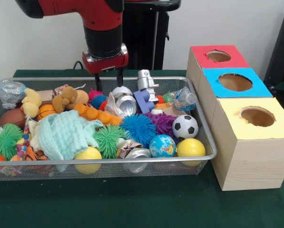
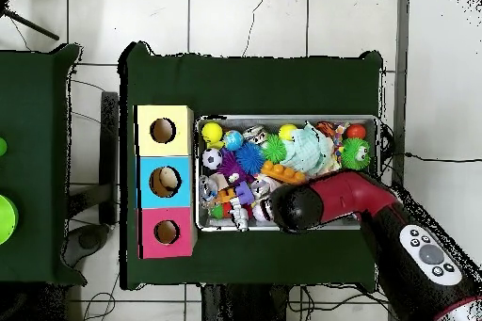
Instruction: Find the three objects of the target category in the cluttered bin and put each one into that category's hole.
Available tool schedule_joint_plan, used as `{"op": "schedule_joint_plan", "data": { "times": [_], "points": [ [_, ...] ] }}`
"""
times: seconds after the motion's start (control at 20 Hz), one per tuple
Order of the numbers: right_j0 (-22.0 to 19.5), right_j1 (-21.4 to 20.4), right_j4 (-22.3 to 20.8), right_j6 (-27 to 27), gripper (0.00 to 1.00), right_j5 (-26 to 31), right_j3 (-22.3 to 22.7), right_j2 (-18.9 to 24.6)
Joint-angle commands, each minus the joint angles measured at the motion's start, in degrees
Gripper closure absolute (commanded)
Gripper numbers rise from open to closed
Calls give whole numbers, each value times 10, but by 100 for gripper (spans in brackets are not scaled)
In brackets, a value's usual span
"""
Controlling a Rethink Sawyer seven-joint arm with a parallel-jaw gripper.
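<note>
Gripper (image 1: 108, 77) with jaws parted, empty, poised over crushed can (image 1: 125, 101) near bin's (image 1: 206, 142) far edge, presumably for a grasp; second can (image 1: 138, 153) at near edge; category holes beside bin.

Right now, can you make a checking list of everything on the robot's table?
Surface: green cloth, bare in front.
Job's things: wire bin; red box, blue box, yellow box, each with a hole on top.
Clutter: soccer ball, globe ball, blue spiky ball, cans, mint cloth, plush toys.
Gripper: fingers open, above the bin's far side, empty.
Cables: on the floor.
Surroundings: white wall, tiled floor.
</note>
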Motion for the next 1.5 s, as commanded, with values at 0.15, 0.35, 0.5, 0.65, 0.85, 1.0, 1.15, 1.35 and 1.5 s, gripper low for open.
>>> {"op": "schedule_joint_plan", "data": {
  "times": [0.15, 0.35, 0.5, 0.65, 0.85, 1.0, 1.15, 1.35, 1.5],
  "points": [
    [-23, -25, -66, -113, 0, -17, 7, -17],
    [-14, -83, -61, -104, 0, -7, 7, -4],
    [-14, -126, -56, -96, 0, -7, 17, -1],
    [-12, -136, -53, -92, 0, -7, 16, -2],
    [-7, -124, -66, -84, 0, -18, 7, -7],
    [-6, -119, -79, -83, 0, -32, 3, -8],
    [-2, -115, -103, -69, 0, -56, 6, -15],
    [5, -87, -141, -33, 0, -83, 15, -44],
    [15, -59, -171, 9, 0, -115, 17, -68]
  ]
}}
